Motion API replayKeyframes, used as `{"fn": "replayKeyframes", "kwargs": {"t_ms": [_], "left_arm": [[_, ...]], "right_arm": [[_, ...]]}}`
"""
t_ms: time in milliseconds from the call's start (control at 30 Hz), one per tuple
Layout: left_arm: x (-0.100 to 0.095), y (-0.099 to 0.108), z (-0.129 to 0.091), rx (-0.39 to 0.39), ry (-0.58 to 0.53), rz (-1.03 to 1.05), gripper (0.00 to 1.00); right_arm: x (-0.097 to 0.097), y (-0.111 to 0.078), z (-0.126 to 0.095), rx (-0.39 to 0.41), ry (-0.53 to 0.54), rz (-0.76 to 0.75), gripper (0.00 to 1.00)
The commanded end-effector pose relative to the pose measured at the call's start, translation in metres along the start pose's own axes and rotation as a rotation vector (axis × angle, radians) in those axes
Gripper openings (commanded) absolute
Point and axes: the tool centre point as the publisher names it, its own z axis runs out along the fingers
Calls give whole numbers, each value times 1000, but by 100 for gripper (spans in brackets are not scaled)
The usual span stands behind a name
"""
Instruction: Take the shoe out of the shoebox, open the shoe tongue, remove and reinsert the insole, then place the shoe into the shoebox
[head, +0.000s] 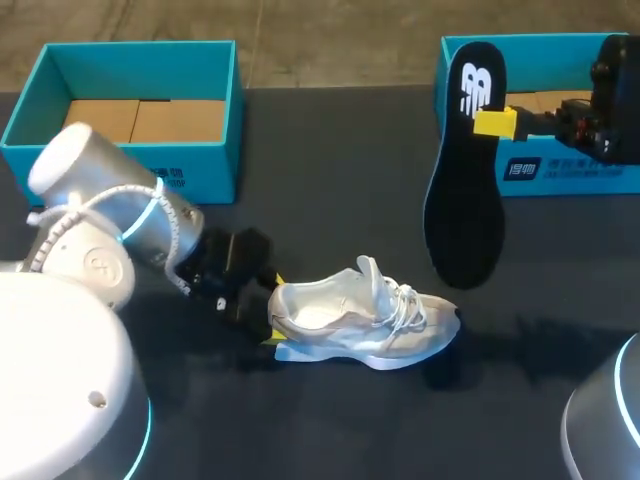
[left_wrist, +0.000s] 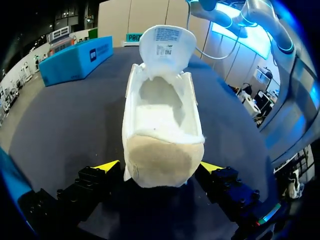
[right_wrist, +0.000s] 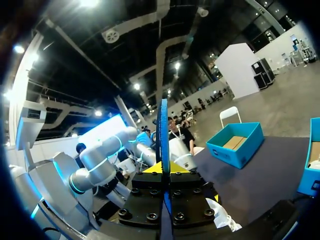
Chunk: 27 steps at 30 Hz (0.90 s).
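A white shoe (head: 360, 320) stands on its sole on the dark table, tongue pulled up, its inside bare. My left gripper (head: 274, 311) stands open at the heel. In the left wrist view the heel of the shoe (left_wrist: 162, 155) sits between the gripper's (left_wrist: 160, 171) spread yellow-tipped fingers (left_wrist: 107, 166). A black insole (head: 465, 170) hangs in the air, toe end down, above the table at the right. My right gripper (head: 495, 122) is shut on it near the heel end. The right wrist view shows the insole (right_wrist: 163, 135) edge-on, pinched by that gripper (right_wrist: 164, 170).
An open blue shoebox (head: 215, 175) stands at the back left, seen too as a blue shoebox (right_wrist: 235, 145) in the right wrist view. A second blue shoebox (head: 560, 170) stands at the back right, behind the insole. Bare table lies between the boxes.
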Motion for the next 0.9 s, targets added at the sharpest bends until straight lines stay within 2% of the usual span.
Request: {"fn": "replayKeyframes", "kwargs": {"t_ms": [33, 267, 400, 733, 900], "left_arm": [[-1, -4, 0, -162, 1, -2, 100], [-1, -4, 0, -162, 1, -2, 100], [3, -8, -10, -232, 14, 42, 100], [3, -15, -18, -494, -29, 42, 100], [6, -17, -20, -568, -42, 25, 100]], "right_arm": [[0, -1, 1, 0, -2, 1, 0], [0, -1, 1, 0, -2, 1, 0], [0, -1, 1, 0, -2, 1, 0], [0, -1, 1, 0, -2, 1, 0], [0, -1, 1, 0, -2, 1, 0]]}}
